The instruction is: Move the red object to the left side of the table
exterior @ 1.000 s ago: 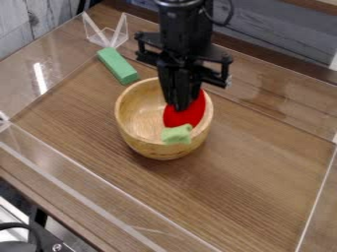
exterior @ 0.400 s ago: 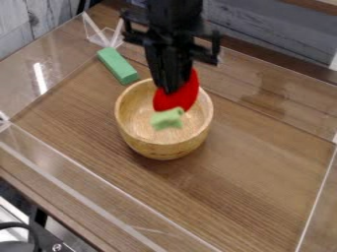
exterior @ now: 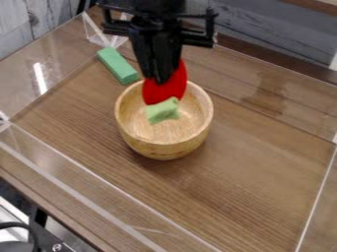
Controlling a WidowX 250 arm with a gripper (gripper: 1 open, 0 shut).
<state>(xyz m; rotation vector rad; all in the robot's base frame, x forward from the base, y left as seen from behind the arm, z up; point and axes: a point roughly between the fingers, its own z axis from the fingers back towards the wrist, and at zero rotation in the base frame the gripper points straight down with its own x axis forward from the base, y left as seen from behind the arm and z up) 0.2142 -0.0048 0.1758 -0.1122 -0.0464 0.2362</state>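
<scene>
Black metal is seen at the tool: the gripper (exterior: 161, 71) is pressed together on the red object (exterior: 166, 87), at the upper end of the fruit. The red object is judged to be carried in the grip, directly beneath the fingers as viewed, with its long axis running steeply downward and its light green stub directed toward the lower left of the view. The stub is seen against the inside of the wooden bowl (exterior: 171, 151); whether contact is made there cannot be told. Only one arm is provided, so no choice of arm arises. The arm is extended in from the top of the view, its wrist above the fruit and the fingers pointed downward. The green block (exterior: 117, 66) is noted beside the bowl, on the table (exterior: 79, 128). Clearance of the bowl's rim by the stub is judged to be required before any sideways travel is made.
</scene>
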